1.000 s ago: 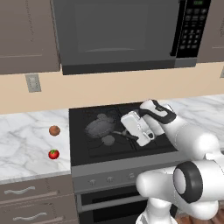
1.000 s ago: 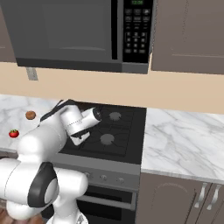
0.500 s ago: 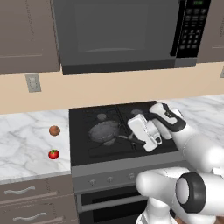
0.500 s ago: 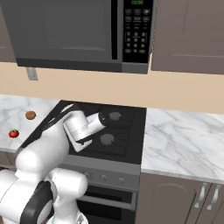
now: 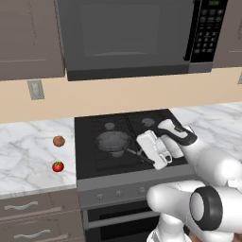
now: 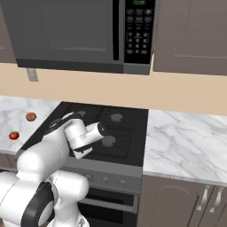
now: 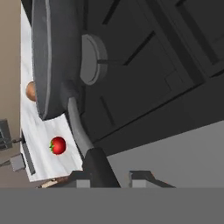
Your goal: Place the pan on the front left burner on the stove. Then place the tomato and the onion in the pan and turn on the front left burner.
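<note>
The dark pan (image 5: 112, 141) is tilted above the front left burner (image 5: 101, 159) of the black stove (image 5: 90, 124), its thin handle (image 5: 138, 157) pointing right and forward. My gripper (image 5: 150, 160) is at the end of that handle. In the hand view the handle (image 7: 97, 164) runs between my fingertips (image 7: 141, 178), against the left one with a small gap to the right one, so the jaws stand slightly open. The pan (image 7: 43, 65) shows edge-on there. The red tomato (image 5: 57, 166) and brown onion (image 5: 58, 141) lie on the marble counter left of the stove.
A microwave (image 5: 127, 33) hangs over the stove. Knobs (image 5: 120, 193) line the grey front panel. Marble counter (image 6: 186, 142) extends to the right. The other burners (image 6: 116, 118) are bare. My arm (image 6: 57, 142) covers the stove's left side in the right base view.
The hand has dropped a little lower and forward with the pan handle. The pan has come down closer to the front left grate, and the jaws have eased apart slightly.
</note>
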